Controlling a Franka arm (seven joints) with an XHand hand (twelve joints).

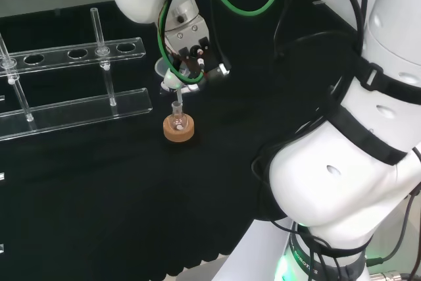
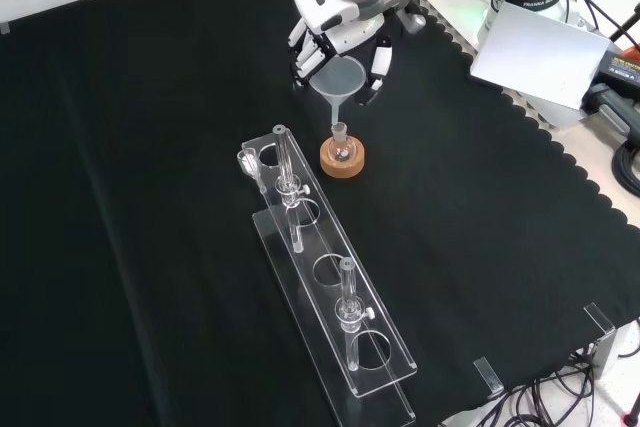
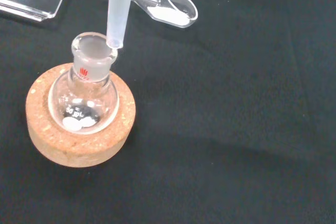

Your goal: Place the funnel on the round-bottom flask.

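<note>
A small clear round-bottom flask [image 3: 86,93] sits upright in a cork ring stand [image 3: 79,140], also seen as the flask [image 2: 342,145] on the cork ring [image 1: 179,129]. The hand [image 2: 340,22] is shut on a translucent funnel [image 2: 338,82], fingers curled round its cone. In the wrist view the funnel's stem [image 3: 118,19] ends right at the rim of the flask's neck, slightly off to one side of the opening. In the head view the funnel [image 1: 164,72] hangs just above the flask [image 1: 177,115].
A clear acrylic tube rack [image 2: 330,277] with several holes and upright glass tubes stands near the flask [image 1: 72,97]. A clear glass scoop holding white powder [image 3: 168,8] lies on the cloth beside the rack's end. A white sheet [image 2: 535,52] lies at the cloth's edge.
</note>
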